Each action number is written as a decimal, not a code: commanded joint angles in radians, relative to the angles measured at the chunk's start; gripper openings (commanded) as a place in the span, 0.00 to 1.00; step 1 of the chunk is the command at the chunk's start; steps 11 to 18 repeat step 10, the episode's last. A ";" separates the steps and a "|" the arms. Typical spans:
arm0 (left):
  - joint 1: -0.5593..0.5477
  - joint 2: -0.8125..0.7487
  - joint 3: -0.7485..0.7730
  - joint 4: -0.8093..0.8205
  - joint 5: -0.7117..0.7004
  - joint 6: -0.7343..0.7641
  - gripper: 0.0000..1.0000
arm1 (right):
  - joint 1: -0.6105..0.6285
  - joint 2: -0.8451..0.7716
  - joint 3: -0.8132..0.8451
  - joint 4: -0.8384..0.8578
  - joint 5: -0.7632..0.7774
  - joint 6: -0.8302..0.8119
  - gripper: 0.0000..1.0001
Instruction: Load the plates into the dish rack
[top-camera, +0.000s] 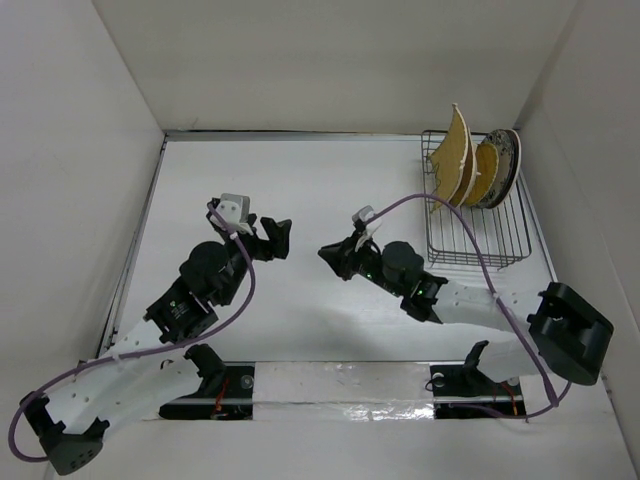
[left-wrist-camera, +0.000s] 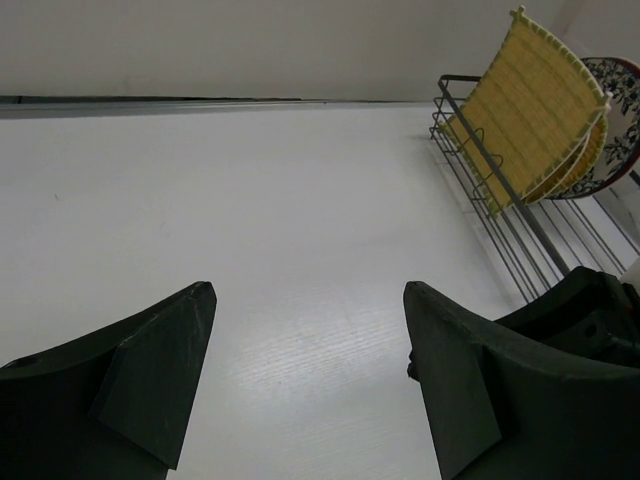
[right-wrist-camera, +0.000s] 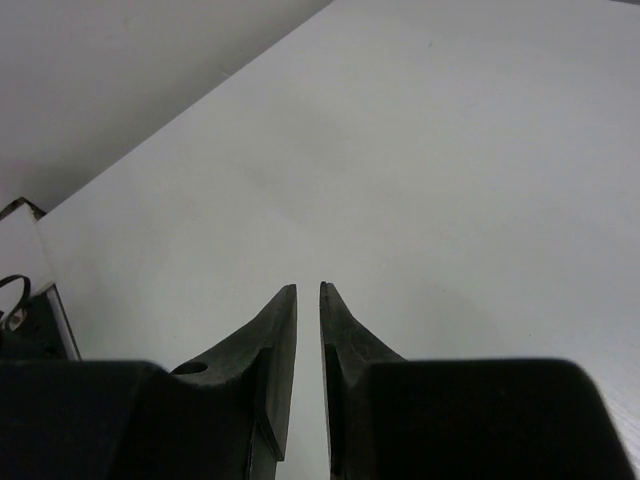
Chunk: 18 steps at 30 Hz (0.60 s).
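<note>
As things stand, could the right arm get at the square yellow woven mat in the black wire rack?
Probably yes: the mat stands outermost in the rack, nothing between it and the right gripper.

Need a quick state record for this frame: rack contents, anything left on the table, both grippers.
rack: dish rack, far right corner of the table
in rack: square woven mat, yellow woven discs, patterned plates, all on edge at its far end
plates outside the rack: none in view
left gripper: open wide, empty, over bare table
right gripper: nearly shut, thin slit, nothing in it
</note>
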 joint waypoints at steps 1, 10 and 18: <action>0.004 0.016 0.009 0.069 -0.028 0.036 0.73 | 0.015 0.026 0.026 0.094 0.096 -0.049 0.21; 0.004 -0.047 -0.052 0.071 -0.033 0.048 0.73 | 0.024 0.147 0.059 0.121 0.056 -0.011 0.21; 0.004 -0.047 -0.052 0.071 -0.033 0.048 0.73 | 0.024 0.147 0.059 0.121 0.056 -0.011 0.21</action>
